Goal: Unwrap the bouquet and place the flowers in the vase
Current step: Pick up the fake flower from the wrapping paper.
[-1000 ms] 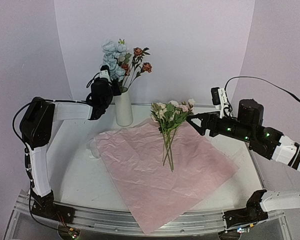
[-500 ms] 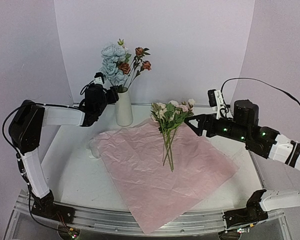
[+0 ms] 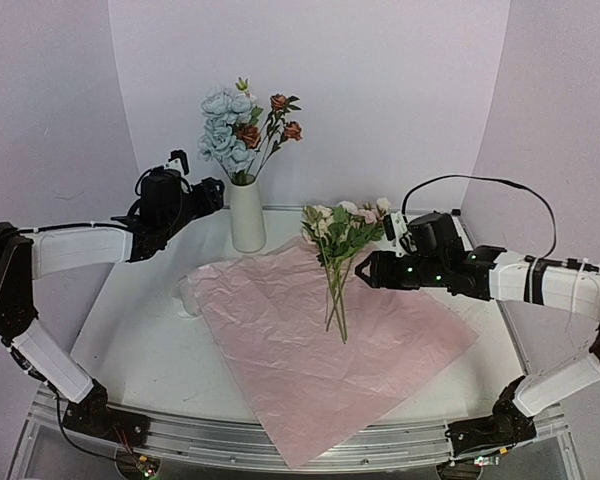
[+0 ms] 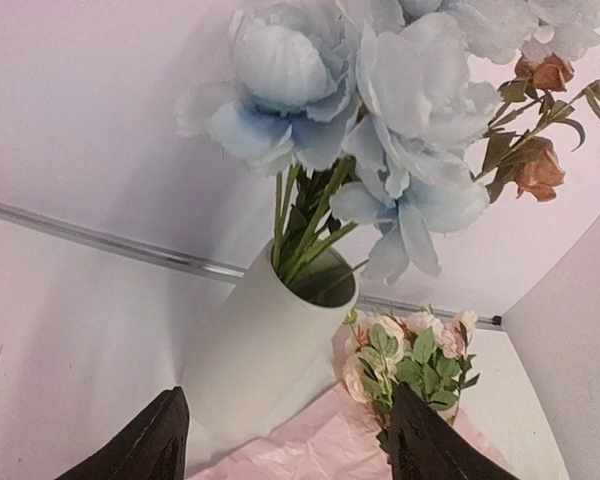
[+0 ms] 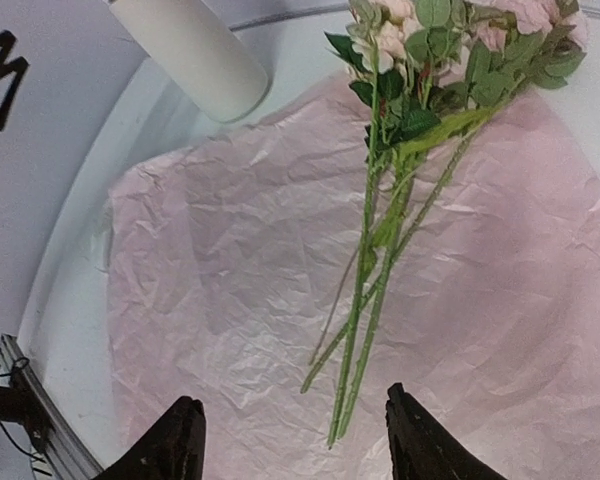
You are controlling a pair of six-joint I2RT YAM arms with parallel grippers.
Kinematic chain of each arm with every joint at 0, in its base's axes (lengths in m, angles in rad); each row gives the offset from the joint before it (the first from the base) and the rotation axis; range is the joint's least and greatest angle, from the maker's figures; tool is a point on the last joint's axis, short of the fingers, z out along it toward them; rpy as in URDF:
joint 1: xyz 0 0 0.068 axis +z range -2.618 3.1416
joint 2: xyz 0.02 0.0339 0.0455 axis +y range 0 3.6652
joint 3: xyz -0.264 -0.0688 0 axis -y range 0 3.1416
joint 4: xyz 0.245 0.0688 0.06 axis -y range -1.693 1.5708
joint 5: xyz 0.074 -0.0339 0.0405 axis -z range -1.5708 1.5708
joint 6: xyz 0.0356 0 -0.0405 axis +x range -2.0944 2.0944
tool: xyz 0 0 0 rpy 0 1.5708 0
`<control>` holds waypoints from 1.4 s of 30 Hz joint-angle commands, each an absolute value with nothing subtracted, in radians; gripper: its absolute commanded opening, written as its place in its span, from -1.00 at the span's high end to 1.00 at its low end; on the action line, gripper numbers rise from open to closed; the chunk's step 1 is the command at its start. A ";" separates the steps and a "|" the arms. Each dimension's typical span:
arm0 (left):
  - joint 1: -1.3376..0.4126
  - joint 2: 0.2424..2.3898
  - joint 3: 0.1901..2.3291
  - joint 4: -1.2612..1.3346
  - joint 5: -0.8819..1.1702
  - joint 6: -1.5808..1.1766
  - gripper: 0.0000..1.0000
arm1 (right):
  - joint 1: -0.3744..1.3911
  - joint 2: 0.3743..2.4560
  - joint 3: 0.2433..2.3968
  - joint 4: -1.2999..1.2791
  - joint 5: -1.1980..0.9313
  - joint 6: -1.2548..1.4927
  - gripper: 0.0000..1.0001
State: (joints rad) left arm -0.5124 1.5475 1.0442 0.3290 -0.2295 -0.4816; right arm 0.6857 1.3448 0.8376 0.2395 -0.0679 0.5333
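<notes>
One vase (image 3: pixel 247 215), off-white and narrow, stands upright at the back of the table (image 3: pixel 140 320), just behind the far corner of one sheet of pink paper (image 3: pixel 310 350) that lies open and crinkled. The flowers are in two groups. In the vase there is a cluster of blue blooms (image 3: pixel 225 125) and three rust roses (image 3: pixel 276 102) on thin stalks. One bunch (image 3: pixel 342 228) of pink and cream roses with green leaves lies on the paper, heads toward the back wall.

The left wrist view looks up at the vase's mouth, where green stalks go in. From above this is not visible. That view catches only two of the rust roses. The right wrist view shows the bare stems (image 5: pixel 365 300) of the lying bunch, three or four; I cannot count them exactly.

The left gripper (image 3: pixel 212 192) is left of the vase, near it but apart, fingers spread with nothing between them. The right gripper (image 3: pixel 362 270) hangs just right of the bunch, over the paper, fingers spread and pinching nothing.
</notes>
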 commanded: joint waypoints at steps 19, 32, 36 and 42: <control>-0.719 1.569 1.016 0.066 -0.051 -0.678 -0.31 | 0.721 1.836 1.123 0.116 -0.109 0.519 0.49; -0.720 1.595 1.041 0.062 -0.036 -0.649 -0.31 | 0.756 1.952 1.202 0.046 0.039 0.501 0.62; -0.719 1.591 1.039 0.061 -0.034 -0.649 -0.31 | 0.756 1.982 1.230 0.024 0.062 0.493 0.63; -0.719 1.578 1.029 0.058 -0.038 -0.647 -0.31 | 0.756 2.023 1.243 0.019 0.063 0.493 0.64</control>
